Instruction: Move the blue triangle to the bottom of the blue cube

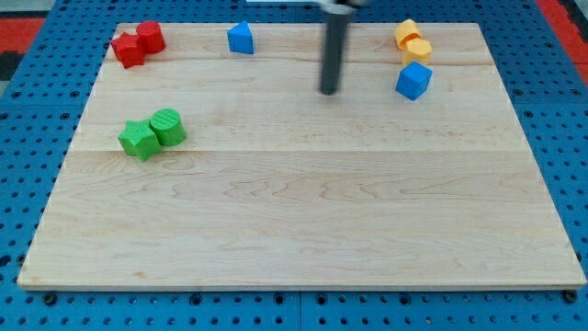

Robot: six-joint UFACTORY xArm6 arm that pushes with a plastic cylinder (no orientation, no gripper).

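The blue triangle (240,38) sits near the top edge of the wooden board (303,211), left of centre. The blue cube (413,81) lies at the upper right, just below two yellow blocks. My tip (329,91) is the lower end of the dark rod, standing on the board between the two blue blocks. It is to the right of and below the triangle, and to the left of the cube. It touches neither block.
Two yellow blocks (411,41) touch each other at the top right, above the blue cube. Two red blocks (138,43) sit at the top left corner. A green star-shaped block (138,140) and a green cylinder (169,126) touch at the left.
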